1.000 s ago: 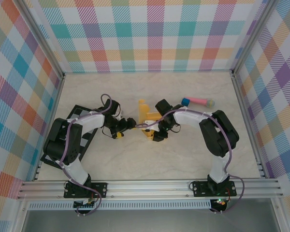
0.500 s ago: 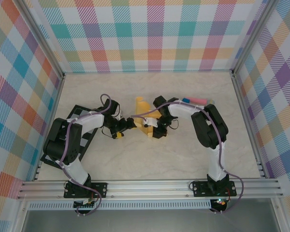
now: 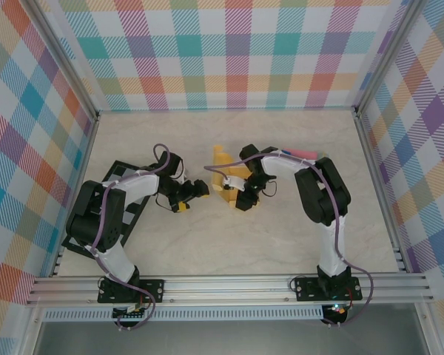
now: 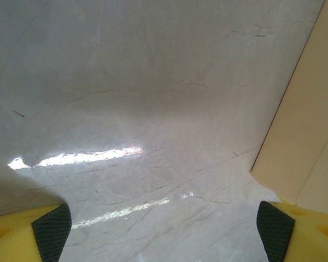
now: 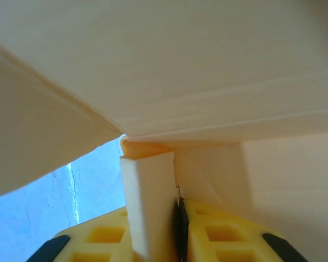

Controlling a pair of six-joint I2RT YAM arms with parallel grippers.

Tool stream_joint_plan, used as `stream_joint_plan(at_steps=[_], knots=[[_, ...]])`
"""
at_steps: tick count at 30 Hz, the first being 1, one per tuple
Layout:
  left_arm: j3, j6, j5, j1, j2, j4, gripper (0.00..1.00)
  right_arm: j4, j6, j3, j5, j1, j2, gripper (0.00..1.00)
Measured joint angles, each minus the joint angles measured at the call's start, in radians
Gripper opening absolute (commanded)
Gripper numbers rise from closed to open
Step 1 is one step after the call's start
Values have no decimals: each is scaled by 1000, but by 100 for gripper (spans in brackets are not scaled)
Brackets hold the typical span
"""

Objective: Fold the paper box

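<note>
Bright, even light all over. White glare streaks shine on the counter [image 4: 87, 157]. The close-up paper box [image 5: 208, 65] looks blurry.

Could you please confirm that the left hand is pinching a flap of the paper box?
Not quite: the right hand is pinching a flap of the paper box, as the right wrist view shows; the left hand stands open.

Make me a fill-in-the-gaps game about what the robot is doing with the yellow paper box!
The right hand pinches a flap of the ____.
The left hand is wide ____ and holds nothing.
The pink stick lies near the ____ arm.
Missing words: paper box; open; right.
</note>
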Motion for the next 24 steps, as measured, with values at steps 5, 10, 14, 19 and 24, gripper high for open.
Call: stream_joint_plan(at_steps=[5,10,14,19,24], knots=[[4,0,-1,8,0,-6,91,57,69,-62,-2,-8,-118,35],[50,21,-16,19,1,19,91,127,124,-79,-18,-18,-222,49],[112,34,-22,26,2,55,92,159,147,-114,-9,-26,-267,50],[121,35,-28,26,26,75,91,208,182,-184,6,-27,-273,50],[121,53,-33,34,35,72,92,331,394,-307,147,-27,-395,51]])
